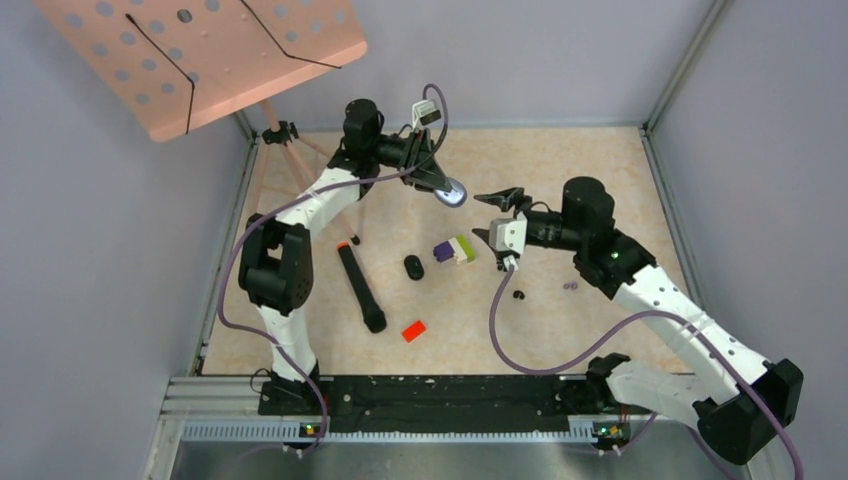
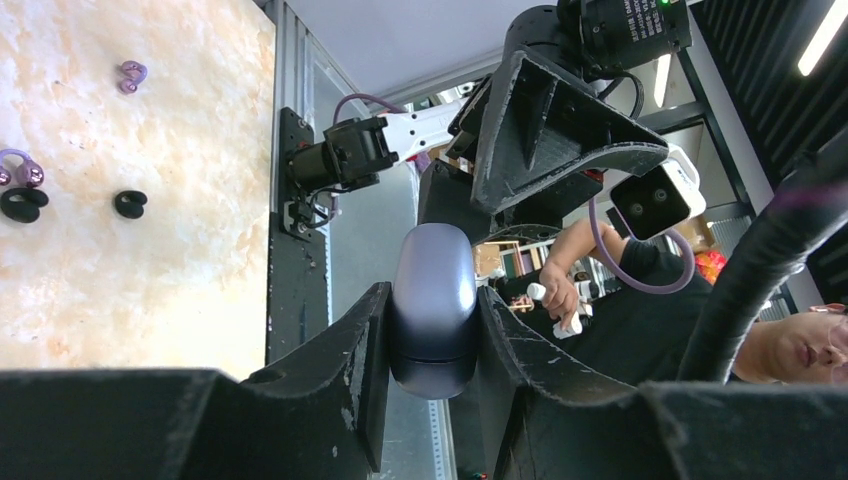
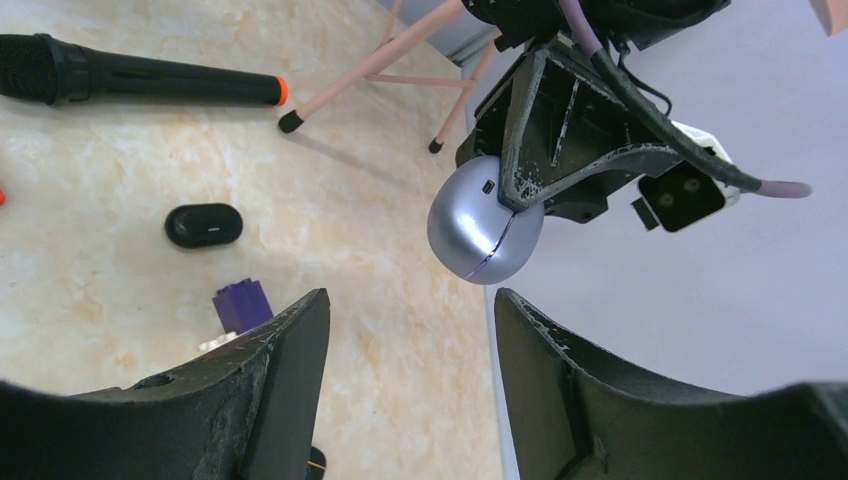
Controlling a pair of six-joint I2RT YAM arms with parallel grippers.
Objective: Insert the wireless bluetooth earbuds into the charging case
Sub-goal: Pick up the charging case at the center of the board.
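Observation:
My left gripper (image 1: 444, 184) is raised above the table and shut on a closed, pale purple pebble-like charging case (image 1: 454, 193). The left wrist view shows the case (image 2: 432, 262) clamped between the fingers of the left gripper (image 2: 434, 302). My right gripper (image 1: 486, 215) is open and empty, just right of the case. In the right wrist view the case (image 3: 485, 233) hangs a little beyond the right gripper (image 3: 410, 345). Tiny earbuds lie on the table: black ones (image 2: 130, 203) (image 2: 22, 204) and pale purple ones (image 2: 131, 75) (image 2: 20, 168). From above I see a black bud (image 1: 518, 295) and a purple one (image 1: 570, 286).
A closed black case (image 1: 414, 267) lies mid-table beside a purple, green and white block (image 1: 454, 249). A black microphone (image 1: 361, 288) and a red block (image 1: 413, 330) lie nearer the front. A pink music stand (image 1: 200, 50) overhangs the back left, its legs (image 1: 300, 160) on the table.

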